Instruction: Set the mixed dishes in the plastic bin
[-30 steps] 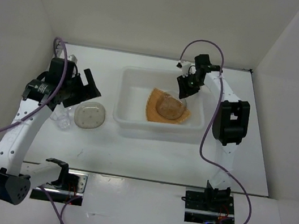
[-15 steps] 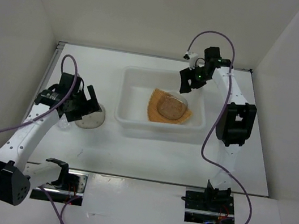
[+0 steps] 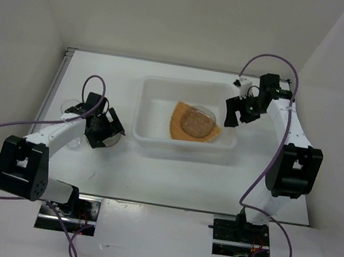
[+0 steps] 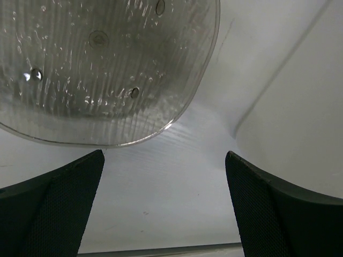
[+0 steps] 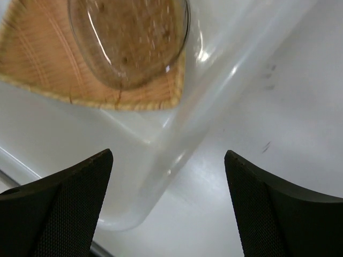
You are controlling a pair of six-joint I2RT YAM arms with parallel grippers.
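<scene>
The plastic bin [image 3: 147,139] stands mid-table. In it lies the tan-orange plate [image 3: 180,127] with a pale translucent dish [image 3: 193,120] on top; both also show in the right wrist view, the plate [image 5: 32,59] and the dish [image 5: 128,37]. My right gripper [image 3: 234,112] is open and empty, over the bin's right rim [image 5: 214,101]. My left gripper [image 3: 106,133] is open and empty, low beside a second pale-grey dish [image 4: 102,69] that lies on the table left of the bin. A clear cup [image 3: 75,143] shows faintly by the left arm.
The bin's outer wall [image 4: 300,134] is close on the right of my left gripper. White walls enclose the table at the back and both sides. The table's left edge [image 3: 57,83] lies beyond the left arm.
My left gripper has come down and in toward the grey dish on the table. My right gripper has moved right, from over the bin's inside to its right rim.
</scene>
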